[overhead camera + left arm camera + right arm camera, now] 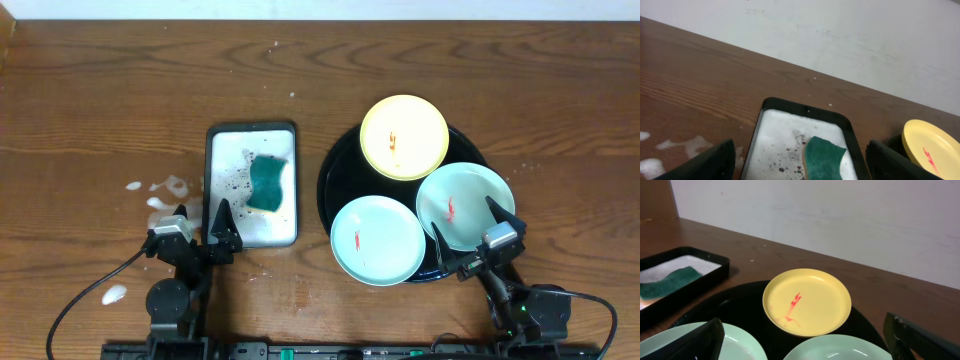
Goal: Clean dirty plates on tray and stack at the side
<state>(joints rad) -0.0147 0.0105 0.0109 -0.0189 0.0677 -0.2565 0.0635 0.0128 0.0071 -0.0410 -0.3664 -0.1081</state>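
A round black tray (338, 170) holds three plates with red smears: a yellow plate (404, 137) at the back, a mint plate (378, 240) at front left and a mint plate (465, 205) at front right. In the right wrist view the yellow plate (806, 300) lies on the tray (742, 307), with both mint plates (685, 342) (840, 349) at the bottom edge. My left gripper (205, 222) is open and empty at the near end of the white tray. My right gripper (468, 238) is open and empty over the near edge of the right mint plate.
A rectangular white dark-rimmed tray (226, 216) of soapy foam holds a green sponge (268, 184), also seen in the left wrist view (824, 159). Foam blobs (165, 190) lie on the wooden table to its left. A wall runs along the far edge.
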